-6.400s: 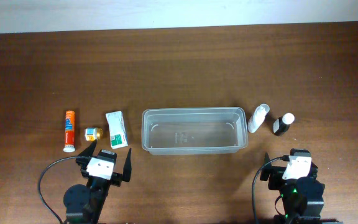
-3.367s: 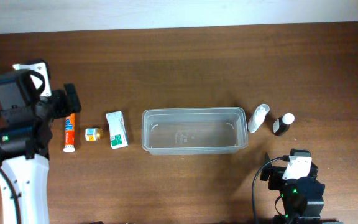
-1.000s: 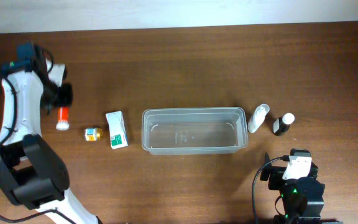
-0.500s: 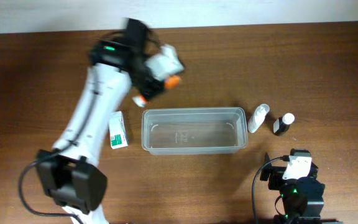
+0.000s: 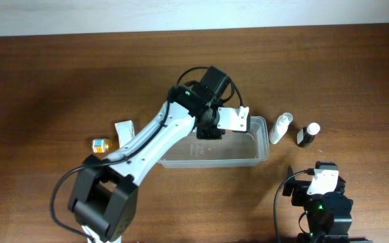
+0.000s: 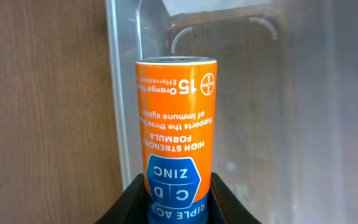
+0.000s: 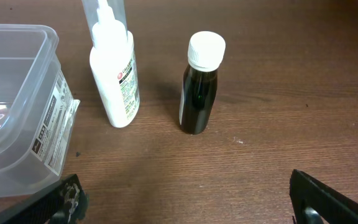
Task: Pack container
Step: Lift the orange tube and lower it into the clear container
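Plastic container (image 5: 245,154), clear and see-through, rectangular and shallow with rounded corners and a raised rim, lies mid-table with its long side across the overhead view. Its floor is bare, and a printed label shows on the end wall nearest the right wrist camera (image 7: 17,106).

At the near edge, right of the container, the right gripper (image 7: 185,210) hangs still above the table with its fingers spread wide and nothing between them. Just beyond it, a white plastic squeeze bottle (image 7: 114,74) sits just beside the container's right end. A small dark glass bottle with a white cap (image 7: 201,87) is close to the white one but apart from it.

The white left arm (image 5: 147,142) reaches in from the near left, crossing the container's left end. The left gripper (image 5: 209,129) hangs over the far half, its fingers (image 6: 132,200) closed on an orange cylindrical tube with a blue zinc label (image 6: 178,118). In the wrist view the tube lies over one container wall (image 6: 122,93), beside a rounded corner. Whether it touches the plastic cannot be told.

On the left, a small yellow-orange jar (image 5: 100,144) stands well apart from the container. A white packet (image 5: 122,128) is partly hidden by the arm.

Open dark brown wooden tabletop (image 5: 329,67) runs behind to a pale wall strip (image 5: 181,13).
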Controlling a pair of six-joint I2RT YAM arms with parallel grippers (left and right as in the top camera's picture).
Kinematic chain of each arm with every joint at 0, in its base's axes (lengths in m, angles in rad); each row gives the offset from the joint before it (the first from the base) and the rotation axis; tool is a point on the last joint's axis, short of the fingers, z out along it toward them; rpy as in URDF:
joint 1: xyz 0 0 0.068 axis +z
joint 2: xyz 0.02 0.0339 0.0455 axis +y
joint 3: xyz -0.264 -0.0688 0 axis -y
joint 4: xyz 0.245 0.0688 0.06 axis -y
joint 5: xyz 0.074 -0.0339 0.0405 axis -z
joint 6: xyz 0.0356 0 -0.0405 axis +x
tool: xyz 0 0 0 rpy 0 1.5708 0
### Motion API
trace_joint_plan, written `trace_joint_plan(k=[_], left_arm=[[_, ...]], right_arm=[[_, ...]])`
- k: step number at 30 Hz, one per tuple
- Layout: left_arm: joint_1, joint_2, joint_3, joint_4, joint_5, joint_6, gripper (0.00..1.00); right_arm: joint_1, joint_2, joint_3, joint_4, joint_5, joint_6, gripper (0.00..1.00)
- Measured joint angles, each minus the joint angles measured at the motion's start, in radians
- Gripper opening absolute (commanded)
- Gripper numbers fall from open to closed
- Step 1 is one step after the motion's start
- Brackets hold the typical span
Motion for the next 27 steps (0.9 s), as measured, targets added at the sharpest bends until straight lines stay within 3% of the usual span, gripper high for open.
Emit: trace_joint_plan(k=[11, 15, 21, 23, 25, 26, 27], left_arm=[[-0.063, 0.138, -0.024, 0.148, 0.006, 0.015, 0.02], [-0.087, 0.188, -0.024, 0.179, 0.006, 0.015, 0.2], [-0.088, 0.204, -0.024, 0.195, 0.006, 0.014, 0.31], [-0.088, 0.204, -0.024, 0.198, 0.006, 0.006, 0.53], [-0.088, 0.204, -0.024, 0.203, 0.006, -0.016, 0.57], [-0.088, 0.204, -0.024, 0.203, 0.006, -0.027, 0.66], [-0.088, 0.204, -0.024, 0.203, 0.006, -0.037, 1.0]], right_arm=[[0.0, 0.0, 0.0, 0.0, 0.0, 0.0, 0.98], [0.0, 0.0, 0.0, 0.0, 0.0, 0.0, 0.98], [0.0, 0.0, 0.0, 0.0, 0.0, 0.0, 0.98], [0.0, 0.0, 0.0, 0.0, 0.0, 0.0, 0.98], [0.0, 0.0, 0.0, 0.0, 0.0, 0.0, 0.98], [0.0, 0.0, 0.0, 0.0, 0.0, 0.0, 0.98], [0.0, 0.0, 0.0, 0.0, 0.0, 0.0, 0.98]])
